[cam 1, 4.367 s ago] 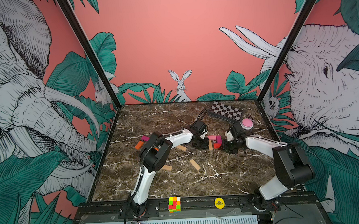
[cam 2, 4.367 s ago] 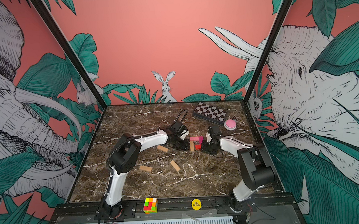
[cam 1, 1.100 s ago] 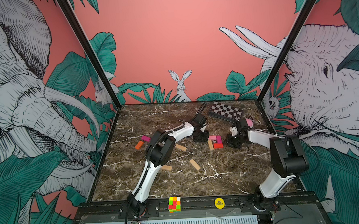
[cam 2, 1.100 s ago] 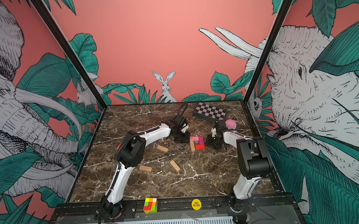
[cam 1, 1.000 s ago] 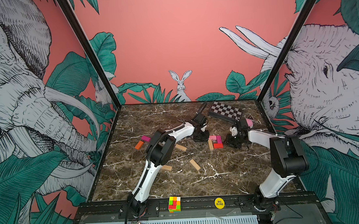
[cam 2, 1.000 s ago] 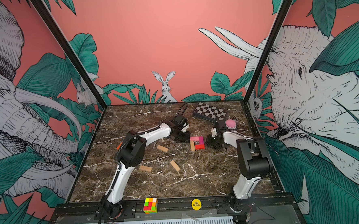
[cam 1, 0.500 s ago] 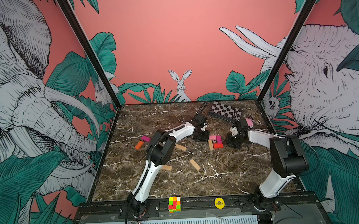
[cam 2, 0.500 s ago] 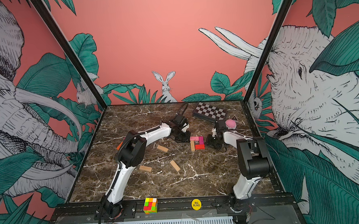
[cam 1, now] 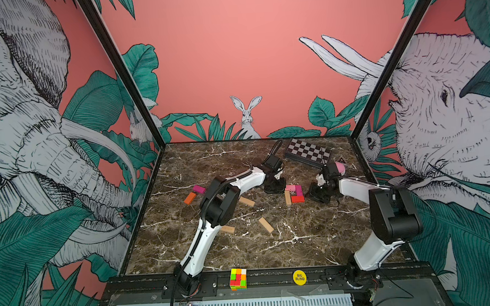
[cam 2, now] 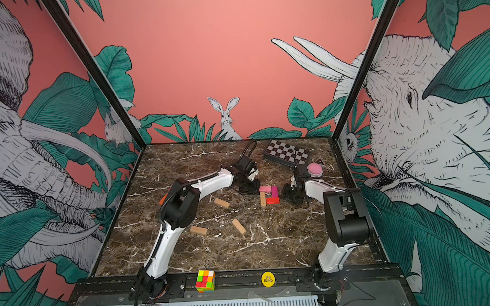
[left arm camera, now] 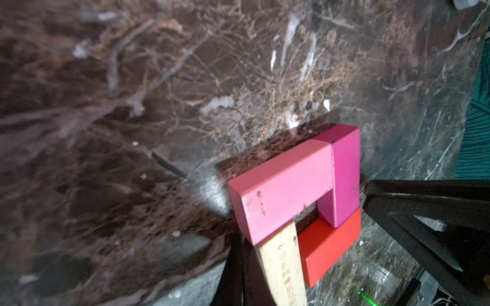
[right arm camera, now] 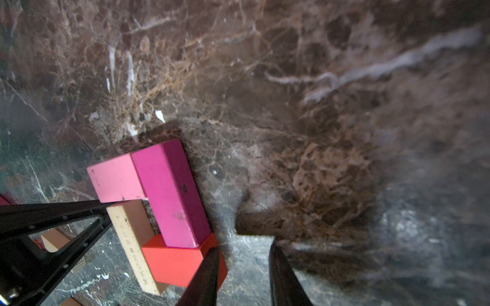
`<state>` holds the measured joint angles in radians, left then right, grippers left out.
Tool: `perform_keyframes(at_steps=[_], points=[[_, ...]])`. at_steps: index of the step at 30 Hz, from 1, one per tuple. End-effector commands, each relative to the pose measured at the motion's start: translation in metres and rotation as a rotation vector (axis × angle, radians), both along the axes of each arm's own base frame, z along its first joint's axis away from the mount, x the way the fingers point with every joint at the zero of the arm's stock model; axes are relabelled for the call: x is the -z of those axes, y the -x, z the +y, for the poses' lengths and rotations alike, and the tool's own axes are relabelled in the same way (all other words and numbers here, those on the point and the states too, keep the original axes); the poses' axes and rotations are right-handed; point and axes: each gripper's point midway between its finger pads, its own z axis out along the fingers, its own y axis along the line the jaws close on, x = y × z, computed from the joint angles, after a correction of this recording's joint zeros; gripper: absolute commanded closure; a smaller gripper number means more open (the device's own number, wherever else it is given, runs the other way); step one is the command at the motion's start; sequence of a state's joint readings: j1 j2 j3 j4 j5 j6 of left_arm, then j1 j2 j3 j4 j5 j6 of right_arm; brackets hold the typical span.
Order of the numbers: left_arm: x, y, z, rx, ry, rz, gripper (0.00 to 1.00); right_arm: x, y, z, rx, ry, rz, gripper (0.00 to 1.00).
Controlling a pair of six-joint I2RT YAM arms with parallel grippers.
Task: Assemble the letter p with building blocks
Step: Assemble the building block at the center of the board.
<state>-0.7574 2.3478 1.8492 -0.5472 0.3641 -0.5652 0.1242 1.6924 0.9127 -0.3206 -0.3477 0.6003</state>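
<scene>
Four building blocks lie together on the marble as one figure: a pink block (left arm camera: 281, 190), a magenta block (left arm camera: 344, 169), a red block (left arm camera: 328, 246) and a tan block (left arm camera: 283, 265). The same figure (cam 1: 295, 192) shows in both top views. My left gripper (left arm camera: 241, 275) is shut and empty, right beside the tan block's long side. My right gripper (right arm camera: 242, 254) is open with only marble between its fingers. One of its fingertips (right arm camera: 209, 259) is at the red block's (right arm camera: 172, 262) corner, beside the magenta block (right arm camera: 169, 193).
Loose tan blocks (cam 1: 246, 201) (cam 1: 227, 229) (cam 1: 265, 225), an orange block (cam 1: 190, 198) and a magenta block (cam 1: 198, 188) lie left of and in front of the figure. A checkered box (cam 1: 307, 154) and a pink round object (cam 1: 339, 167) sit at the back right. A puzzle cube (cam 1: 238, 278) stands on the front rail.
Since the oldest frames both grippers have drawn back a little from the block figure, and it now shows whole. Over the last second nothing visibly moved.
</scene>
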Motion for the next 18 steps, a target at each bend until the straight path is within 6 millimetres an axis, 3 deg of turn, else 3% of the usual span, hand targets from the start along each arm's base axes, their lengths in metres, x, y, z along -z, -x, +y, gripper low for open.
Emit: perform_keyframes(at_steps=[1,18], points=[[0.023,0.016,0.018,-0.008,-0.087,0.059,0.93,0.017,0.02,-0.009,0.03,0.039,0.075,0.67],[0.019,0.024,0.027,-0.023,-0.094,0.06,0.93,0.023,0.028,-0.001,0.015,0.021,0.099,0.67]])
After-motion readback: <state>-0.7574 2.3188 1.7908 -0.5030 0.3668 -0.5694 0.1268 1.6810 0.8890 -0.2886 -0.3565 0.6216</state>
